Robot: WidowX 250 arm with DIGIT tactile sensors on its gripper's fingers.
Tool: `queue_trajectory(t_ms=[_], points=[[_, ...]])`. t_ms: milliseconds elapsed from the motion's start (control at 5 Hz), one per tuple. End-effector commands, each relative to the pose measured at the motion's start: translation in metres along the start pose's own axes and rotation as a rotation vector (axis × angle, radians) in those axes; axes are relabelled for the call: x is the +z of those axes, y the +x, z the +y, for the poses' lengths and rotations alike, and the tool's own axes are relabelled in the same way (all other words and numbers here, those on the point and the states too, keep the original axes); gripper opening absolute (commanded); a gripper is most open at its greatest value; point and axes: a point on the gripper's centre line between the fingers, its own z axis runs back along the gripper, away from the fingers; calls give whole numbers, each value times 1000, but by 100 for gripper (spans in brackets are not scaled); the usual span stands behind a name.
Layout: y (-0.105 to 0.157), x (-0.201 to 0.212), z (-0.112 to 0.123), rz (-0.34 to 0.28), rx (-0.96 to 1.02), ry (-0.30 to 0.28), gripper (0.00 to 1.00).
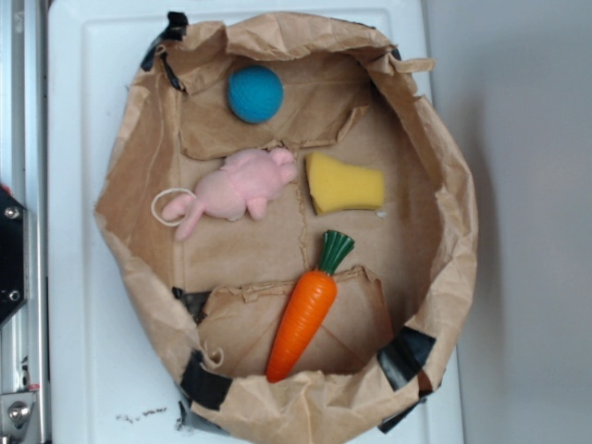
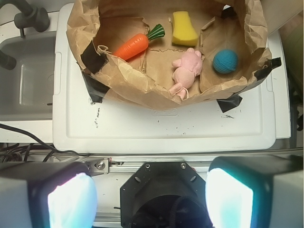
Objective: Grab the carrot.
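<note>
My gripper [image 2: 151,192] was wide open with nothing in it, well back from the paper bag [image 2: 142,90]. The carrot [image 2: 131,46] lay inside, ahead and a bit left. Honestly, I figured that crumpled near wall could snag my fingers going in.

We find no text, label, brand, number or sign that can be read in either view. The brown paper bag [image 1: 444,185] carries no print on the sides we see, and the black tape [image 1: 205,379] patches on it are plain. The small dark specks on the white table [image 2: 166,128] are scattered marks, not letters. The carrot [image 1: 305,314], the pink plush [image 1: 242,190], the yellow sponge [image 1: 345,185] and the blue ball [image 1: 255,93] bear no markings we can make out.
</note>
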Motion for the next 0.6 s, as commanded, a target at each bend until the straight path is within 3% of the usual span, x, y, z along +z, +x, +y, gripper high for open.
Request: queue_trajectory(t_ms=[0,200,400], points=[[0,0,0,0,0,0,100],[2,-3,-7,-3,112,-25,100],[10,-13,-8,-22,215,1,100]])
